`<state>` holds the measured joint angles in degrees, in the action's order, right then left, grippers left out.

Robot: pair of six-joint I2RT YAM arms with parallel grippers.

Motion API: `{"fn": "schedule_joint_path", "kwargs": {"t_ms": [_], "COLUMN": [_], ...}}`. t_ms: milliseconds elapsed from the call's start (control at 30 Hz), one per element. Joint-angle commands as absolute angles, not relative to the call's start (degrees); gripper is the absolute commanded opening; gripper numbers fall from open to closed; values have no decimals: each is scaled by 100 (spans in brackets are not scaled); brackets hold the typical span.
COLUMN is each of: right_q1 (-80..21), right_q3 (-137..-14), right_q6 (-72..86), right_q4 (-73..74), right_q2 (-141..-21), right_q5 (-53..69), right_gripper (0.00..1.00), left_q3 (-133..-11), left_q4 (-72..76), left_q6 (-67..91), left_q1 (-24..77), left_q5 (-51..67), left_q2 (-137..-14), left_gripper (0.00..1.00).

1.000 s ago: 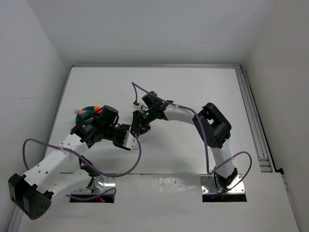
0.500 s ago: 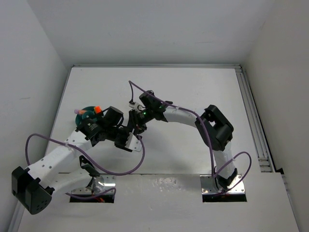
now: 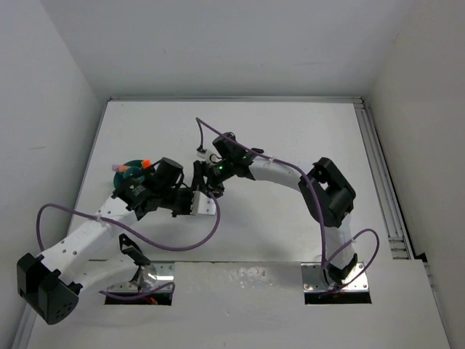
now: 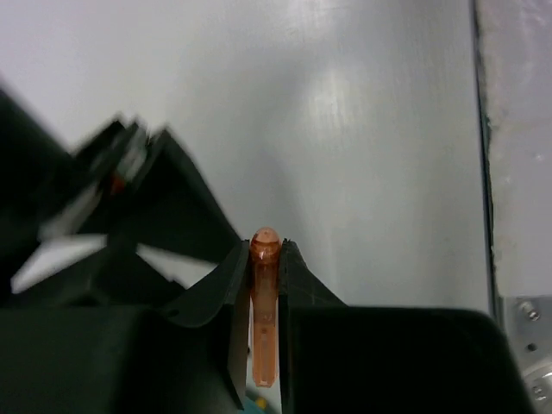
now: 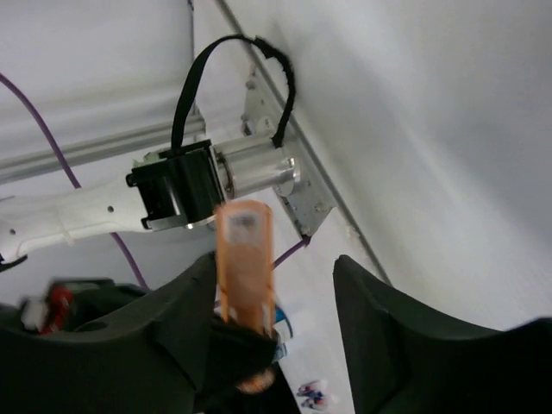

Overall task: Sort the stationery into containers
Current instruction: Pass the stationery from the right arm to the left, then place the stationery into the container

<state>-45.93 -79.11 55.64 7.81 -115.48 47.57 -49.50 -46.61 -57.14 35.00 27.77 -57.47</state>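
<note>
Our left tool (image 4: 264,252) is clenching an orange pen (image 4: 263,319); our right tool (image 5: 274,266) is standing released around it; the teal bowl (image 3: 127,165) nearby is holding pens (image 3: 144,163).

White table (image 3: 290,131), plain white walls (image 3: 218,43)

Left arm (image 3: 80,240) runs up and right from its base, wrist turned inward; left gripper (image 4: 265,248) clamped on a pen (image 4: 263,302); right arm (image 3: 280,173) bent at the elbow, forearm stretched leftward; right gripper (image 5: 274,263) spread wide, near the left one.
</note>
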Motion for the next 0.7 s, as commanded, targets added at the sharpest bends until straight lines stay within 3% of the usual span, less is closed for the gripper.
{"fn": "schedule_joint_path", "kwargs": {"t_ms": [0,233,367,667], "right_q1": [-4177,-2788,-2164,-1899], "right_q3": [-8470,-8604,-8255,-7954], "right_q6": [4459,3051,2944,2830], "right_q4": [1438,2801,3006,2909], "right_q2": [-10882,-10187,-9994,-9606], "right_q5": [4530,3911,4113,4025], "right_gripper": [59,60,59,59], "left_q3": [-5054,-4702,-4772,-5405], "left_q4": [-3983,-3428,-3585,-4148], "left_q6": [-4067,-2487,-3021,-4807], "left_q1": [3095,2058,1356,-412], "left_q5": [2286,1556,2082,3374], "left_q2": [-5345,-4430,-4666,-6151], "left_gripper": [0,0,0,0]}}
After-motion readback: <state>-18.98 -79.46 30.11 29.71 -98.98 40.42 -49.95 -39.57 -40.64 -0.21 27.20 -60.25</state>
